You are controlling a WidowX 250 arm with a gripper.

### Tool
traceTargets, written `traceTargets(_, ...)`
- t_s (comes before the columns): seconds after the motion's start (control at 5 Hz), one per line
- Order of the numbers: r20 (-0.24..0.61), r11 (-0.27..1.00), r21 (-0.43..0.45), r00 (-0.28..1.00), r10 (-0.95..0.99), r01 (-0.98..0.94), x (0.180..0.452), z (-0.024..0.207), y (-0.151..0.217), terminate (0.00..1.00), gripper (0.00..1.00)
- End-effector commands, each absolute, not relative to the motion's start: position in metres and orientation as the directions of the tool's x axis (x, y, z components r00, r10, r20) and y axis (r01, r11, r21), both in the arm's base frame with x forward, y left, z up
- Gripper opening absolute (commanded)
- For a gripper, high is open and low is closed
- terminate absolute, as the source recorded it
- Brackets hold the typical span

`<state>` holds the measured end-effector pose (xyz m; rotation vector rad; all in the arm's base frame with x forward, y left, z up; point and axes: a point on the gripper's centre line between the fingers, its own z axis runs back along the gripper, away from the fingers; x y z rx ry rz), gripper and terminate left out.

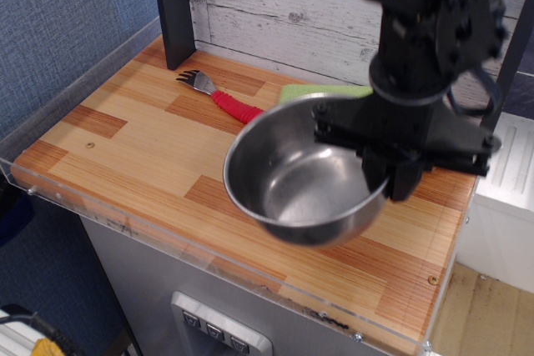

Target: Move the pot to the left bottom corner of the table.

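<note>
In the single overhead view, the pot (302, 174) hangs above the right half of the table (125, 135), its mouth tipped up and toward the camera's left, so the shiny, dented-looking steel interior shows with soft reflections. It is round, so it has no clear long axis. The black gripper (385, 168) clamps the pot's right rim, one finger inside and one outside. Behind the pot lie a red-handled fork (219, 96), its tines toward the back left, and the edge of a green cloth (321, 90).
</note>
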<state>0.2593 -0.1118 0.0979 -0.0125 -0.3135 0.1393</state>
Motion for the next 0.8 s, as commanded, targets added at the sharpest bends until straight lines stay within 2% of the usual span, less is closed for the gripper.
traceTargets(0.0,0.357,0.991,-0.021,0.925,0.129,-0.13,0.259,0.077,-0.103,0.0,0.0)
traceTargets(0.6,0.423,1.0,-0.02,0.906,0.013,-0.005,0.26,0.056,-0.128,0.0,0.0)
